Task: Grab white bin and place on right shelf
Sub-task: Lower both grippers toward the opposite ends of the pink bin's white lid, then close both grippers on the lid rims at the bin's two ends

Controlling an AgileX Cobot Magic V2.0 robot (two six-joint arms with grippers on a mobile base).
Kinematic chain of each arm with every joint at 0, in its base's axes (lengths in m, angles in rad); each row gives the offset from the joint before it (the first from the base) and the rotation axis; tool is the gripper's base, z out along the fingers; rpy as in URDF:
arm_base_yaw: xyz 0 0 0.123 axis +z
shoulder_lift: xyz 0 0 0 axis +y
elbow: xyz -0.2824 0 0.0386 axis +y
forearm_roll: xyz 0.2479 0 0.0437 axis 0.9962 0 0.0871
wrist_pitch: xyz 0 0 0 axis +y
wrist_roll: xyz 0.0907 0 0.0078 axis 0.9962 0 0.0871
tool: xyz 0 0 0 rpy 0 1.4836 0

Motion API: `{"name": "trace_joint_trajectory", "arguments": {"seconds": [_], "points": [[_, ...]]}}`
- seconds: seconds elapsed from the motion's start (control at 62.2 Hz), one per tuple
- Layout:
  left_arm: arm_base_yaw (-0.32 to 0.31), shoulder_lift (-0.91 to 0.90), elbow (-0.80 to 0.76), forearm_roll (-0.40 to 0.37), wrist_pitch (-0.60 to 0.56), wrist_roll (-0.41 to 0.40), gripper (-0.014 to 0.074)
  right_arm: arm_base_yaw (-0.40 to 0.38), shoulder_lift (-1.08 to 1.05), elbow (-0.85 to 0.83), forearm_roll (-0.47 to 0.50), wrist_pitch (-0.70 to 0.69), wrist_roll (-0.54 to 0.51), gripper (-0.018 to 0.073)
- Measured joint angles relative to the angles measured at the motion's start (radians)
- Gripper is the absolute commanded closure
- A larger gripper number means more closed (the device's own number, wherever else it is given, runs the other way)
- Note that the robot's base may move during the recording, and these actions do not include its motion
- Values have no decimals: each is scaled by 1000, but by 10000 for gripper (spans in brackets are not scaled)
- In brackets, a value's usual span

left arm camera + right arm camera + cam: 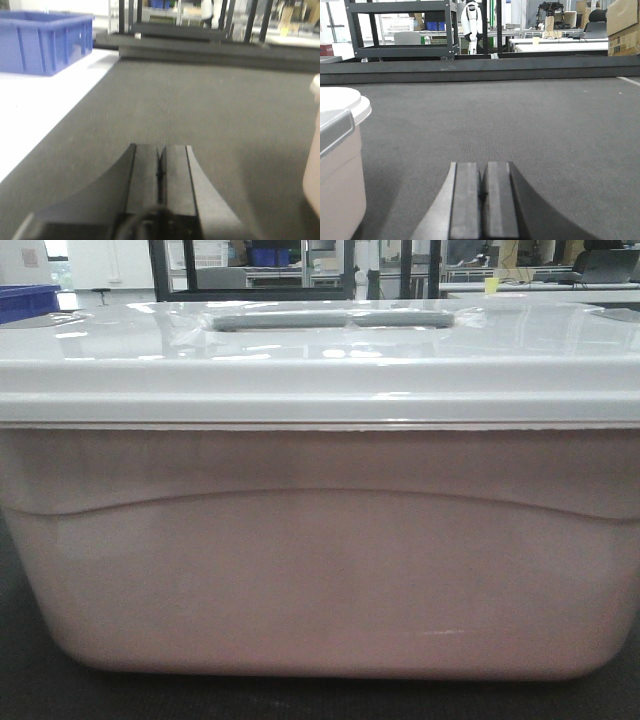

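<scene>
White bin [320,570] fills the front view and stands upright on the dark mat [545,130]. Its lid [300,370] is on, with the grey handle [330,318] on top mid-lid. The long axis runs left to right across the front view, so its short ends face out toward the two arms. Left gripper [160,150] is low over the mat with its fingers pressed together, no gap, holding nothing. The bin shows only as a pale sliver at the right edge of that view, so it lies to the right of that gripper and apart from it. Right gripper [481,167] is the same: fingers closed flat against each other, empty, low over the mat. The bin's rounded end and lid rim are at the left edge of that view, so it lies to the left, not touching. The bin therefore sits between the arms. The right one looks somewhat nearer, but I cannot tell for sure. Blue bin [45,42] is on the white tabletop [35,115] past the mat's left edge, well apart. Right shelf not made out in any view. Judgement: grab not started. Next move probably needs both grippers brought inward against the bin's short ends, since one closed gripper cannot span it.
</scene>
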Motion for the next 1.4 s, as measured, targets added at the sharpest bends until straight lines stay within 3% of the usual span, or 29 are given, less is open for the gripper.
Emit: {"name": "trace_joint_trajectory", "arguments": {"seconds": [0.193, 0.418, 0.595, 0.739, 0.884, 1.012, 1.141, 1.398], "points": [[0, 1, -27, -2, -73, 0, 722, 0, 0, -71, 2, -49, 0, 487], [0, 71, -370, 22, 161, 0, 702, 0, 41, -411, 2, 58, 0, 461], [0, 239, -642, 13, 412, 0, 525, 0, 193, -642, 2, 203, 0, 245], [0, 372, -750, -29, 510, 0, 306, 0, 310, -705, 4, 254, 0, 52], [-28, 484, -769, -88, 562, 0, 207, 0, 418, -707, 4, 277, 0, -65], [-67, 560, -776, -177, 610, 0, 204, 0, 494, -718, 8, 321, 0, -68], [-84, 633, -822, -278, 685, 0, 204, 0, 587, -788, 86, 482, 0, -62], [-84, 804, -945, -347, 818, 50, 204, 0, 832, -1018, 267, 802, 2, -62]]}}
